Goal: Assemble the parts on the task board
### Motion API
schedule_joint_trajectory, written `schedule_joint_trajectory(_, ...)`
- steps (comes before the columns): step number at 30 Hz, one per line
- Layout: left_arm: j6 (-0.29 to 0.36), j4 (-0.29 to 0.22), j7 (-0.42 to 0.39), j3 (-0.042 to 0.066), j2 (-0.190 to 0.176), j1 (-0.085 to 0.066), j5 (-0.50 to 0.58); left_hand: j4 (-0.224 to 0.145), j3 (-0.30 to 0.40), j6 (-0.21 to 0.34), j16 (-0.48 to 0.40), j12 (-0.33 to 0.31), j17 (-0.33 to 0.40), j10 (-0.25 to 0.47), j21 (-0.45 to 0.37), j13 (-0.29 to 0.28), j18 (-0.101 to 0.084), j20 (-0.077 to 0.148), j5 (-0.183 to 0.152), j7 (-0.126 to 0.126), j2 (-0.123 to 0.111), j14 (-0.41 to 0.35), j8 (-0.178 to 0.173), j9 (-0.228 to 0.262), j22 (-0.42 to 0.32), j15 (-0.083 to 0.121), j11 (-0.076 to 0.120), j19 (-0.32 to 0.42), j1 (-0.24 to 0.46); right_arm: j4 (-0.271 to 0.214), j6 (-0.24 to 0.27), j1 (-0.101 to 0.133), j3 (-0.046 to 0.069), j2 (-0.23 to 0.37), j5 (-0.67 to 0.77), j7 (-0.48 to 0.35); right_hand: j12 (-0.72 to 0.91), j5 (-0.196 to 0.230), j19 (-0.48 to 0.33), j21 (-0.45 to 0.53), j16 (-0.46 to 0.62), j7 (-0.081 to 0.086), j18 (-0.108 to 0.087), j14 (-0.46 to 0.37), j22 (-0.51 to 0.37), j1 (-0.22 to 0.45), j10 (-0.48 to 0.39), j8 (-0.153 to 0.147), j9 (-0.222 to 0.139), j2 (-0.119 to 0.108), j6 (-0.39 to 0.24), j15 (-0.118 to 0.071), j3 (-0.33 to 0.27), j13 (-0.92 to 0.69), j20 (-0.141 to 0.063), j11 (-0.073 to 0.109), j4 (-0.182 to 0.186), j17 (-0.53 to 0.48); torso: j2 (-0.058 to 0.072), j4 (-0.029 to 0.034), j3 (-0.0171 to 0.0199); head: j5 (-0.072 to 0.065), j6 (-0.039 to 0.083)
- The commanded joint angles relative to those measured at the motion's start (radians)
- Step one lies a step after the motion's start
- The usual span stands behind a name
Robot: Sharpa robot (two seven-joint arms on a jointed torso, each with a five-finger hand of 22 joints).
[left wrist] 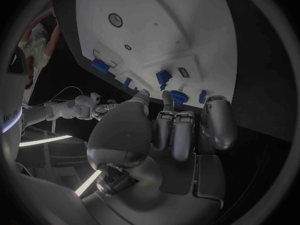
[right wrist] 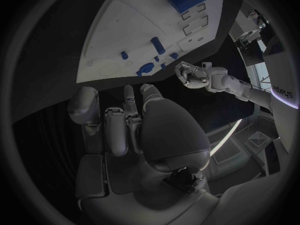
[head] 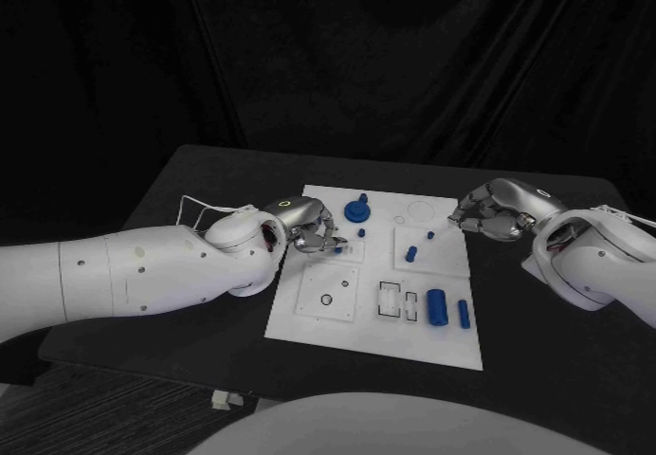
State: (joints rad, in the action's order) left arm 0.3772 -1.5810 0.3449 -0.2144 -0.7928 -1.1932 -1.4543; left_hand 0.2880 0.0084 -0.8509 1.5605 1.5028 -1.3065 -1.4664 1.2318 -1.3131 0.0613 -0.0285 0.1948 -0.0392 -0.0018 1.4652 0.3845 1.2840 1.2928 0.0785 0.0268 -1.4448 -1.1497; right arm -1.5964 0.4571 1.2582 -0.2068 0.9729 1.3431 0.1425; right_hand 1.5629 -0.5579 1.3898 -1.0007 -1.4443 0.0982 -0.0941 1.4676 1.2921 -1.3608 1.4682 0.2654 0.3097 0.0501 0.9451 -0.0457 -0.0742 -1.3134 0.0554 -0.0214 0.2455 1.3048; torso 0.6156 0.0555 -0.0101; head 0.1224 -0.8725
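The white task board [head: 383, 327] lies mid-table. On it are a round-based blue peg [head: 358, 210], several small blue pegs [head: 411, 253] [head: 430, 234], a thick blue cylinder [head: 438, 306] and a slim blue bar [head: 464, 314]. My left hand [head: 312, 227] hovers at the board's left edge, fingers curled with nothing in them; a tiny blue piece [head: 339, 250] lies by its fingertips. The left wrist view has the hand [left wrist: 181, 130] just short of the round-based peg [left wrist: 179, 96]. My right hand [head: 495, 210] is curled and empty at the board's far right edge, as the right wrist view [right wrist: 125, 125] confirms.
The board has empty outlined slots [head: 390, 299] and a ring hole [head: 325, 300] near its front left. Black table [head: 205, 180] surrounds the board, with its edges near on the left and far side. A dark curtain hangs behind.
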Motion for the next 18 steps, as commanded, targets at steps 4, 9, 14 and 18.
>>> schedule_joint_trajectory(4, -0.039, 0.007, 0.066, 0.001, 0.012, 0.006, -0.037, 0.003, -0.057, -0.034, 0.009, 0.027, -0.262, -0.081, 0.018, -0.221, 0.006, 0.003, -0.001, 0.004, 0.012, 0.105, 0.018, -0.002, 0.189, 0.009, 0.01, -0.014, 0.035, -0.002, 0.022, -0.004, 0.001, 0.003, 0.003, 0.001, 0.008, -0.03, 0.001, 0.019, 0.011, -0.007, -0.015, 0.067, 0.133, -0.033, 0.103, 0.014, 0.014, 0.007, 0.003, -0.008, 0.033, -0.257, -0.001, 0.007, 0.001, 0.122, -0.011, 0.0041, 0.0013, -0.005, 0.0)
schedule_joint_trajectory(9, -0.064, 0.017, 0.083, 0.001, 0.024, 0.007, -0.038, 0.003, -0.065, -0.048, 0.009, 0.025, -0.262, -0.081, 0.016, -0.22, 0.006, 0.005, -0.005, 0.008, 0.016, 0.105, 0.021, -0.01, 0.188, 0.012, 0.013, -0.013, 0.044, 0.0, 0.021, -0.005, 0.001, 0.003, 0.003, 0.001, 0.008, -0.03, 0.001, 0.019, 0.011, -0.007, -0.015, 0.067, 0.133, -0.033, 0.103, 0.014, 0.014, 0.007, 0.003, -0.008, 0.033, -0.257, -0.001, 0.007, 0.001, 0.122, -0.014, 0.0023, 0.0039, -0.003, 0.0)
schedule_joint_trajectory(14, -0.087, 0.03, 0.095, 0.001, 0.038, 0.009, -0.038, 0.004, -0.074, -0.06, 0.007, 0.024, -0.259, -0.08, 0.014, -0.219, 0.007, 0.007, -0.01, 0.011, 0.022, 0.104, 0.024, -0.019, 0.188, 0.014, 0.016, -0.013, 0.058, 0.001, 0.021, -0.005, 0.001, 0.002, 0.003, 0.002, 0.008, -0.033, 0.001, 0.019, 0.011, -0.007, -0.015, 0.067, 0.133, -0.033, 0.103, 0.015, 0.014, 0.006, 0.003, -0.008, 0.033, -0.257, -0.001, 0.007, 0.001, 0.122, -0.017, 0.002, 0.006, -0.004, 0.0)
schedule_joint_trajectory(18, -0.1, 0.039, 0.1, 0.001, 0.048, 0.01, -0.038, 0.004, -0.08, -0.07, 0.006, 0.023, -0.258, -0.08, 0.013, -0.218, 0.007, 0.009, -0.011, 0.013, 0.026, 0.103, 0.026, -0.024, 0.187, 0.016, 0.018, -0.013, 0.067, 0.002, 0.02, -0.005, 0.001, 0.002, 0.003, 0.002, 0.008, -0.033, 0.001, 0.019, 0.011, -0.007, -0.015, 0.067, 0.133, -0.033, 0.103, 0.015, 0.014, 0.006, 0.003, -0.008, 0.033, -0.257, -0.001, 0.007, 0.001, 0.122, -0.016, 0.0022, 0.005, -0.005, 0.0)
